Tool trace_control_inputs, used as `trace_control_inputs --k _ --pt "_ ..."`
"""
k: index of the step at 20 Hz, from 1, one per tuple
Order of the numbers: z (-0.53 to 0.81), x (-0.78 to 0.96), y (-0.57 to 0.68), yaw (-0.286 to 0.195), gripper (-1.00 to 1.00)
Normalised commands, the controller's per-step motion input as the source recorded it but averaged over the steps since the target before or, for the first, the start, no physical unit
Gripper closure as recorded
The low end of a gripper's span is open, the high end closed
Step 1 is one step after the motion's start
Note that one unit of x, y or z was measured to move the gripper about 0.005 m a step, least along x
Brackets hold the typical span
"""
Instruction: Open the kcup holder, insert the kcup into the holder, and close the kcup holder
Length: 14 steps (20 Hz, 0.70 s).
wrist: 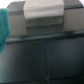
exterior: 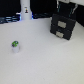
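Note:
The kcup (exterior: 15,47), a small white pod with a green top, stands alone on the white table toward the exterior view's left. The kcup holder (exterior: 63,25), a black box with two grey handle fronts, sits at the back right, and its drawers look pushed in. My gripper (exterior: 67,11) hangs just above the holder's top, far from the kcup. It is too blurred to tell whether it is open or shut. Up close, the wrist view shows a grey handle (wrist: 45,17) against the holder's black surface (wrist: 45,60). What looks like one teal finger shows there.
A white bottle-like post (exterior: 26,11) stands at the back left, in front of a dark backdrop. White table (exterior: 45,62) stretches between the kcup and the holder. A blurred teal shape (wrist: 4,30) sits at the edge of the wrist view.

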Motion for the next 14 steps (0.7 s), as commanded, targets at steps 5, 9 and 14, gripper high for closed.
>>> trace_control_inputs --k 5,9,14 --pt "-0.44 -0.05 0.2 -0.026 -1.0" --pt "-0.5 -0.1 0.09 -0.012 -1.0" --pt "-0.41 -0.29 0.0 0.02 -1.0"
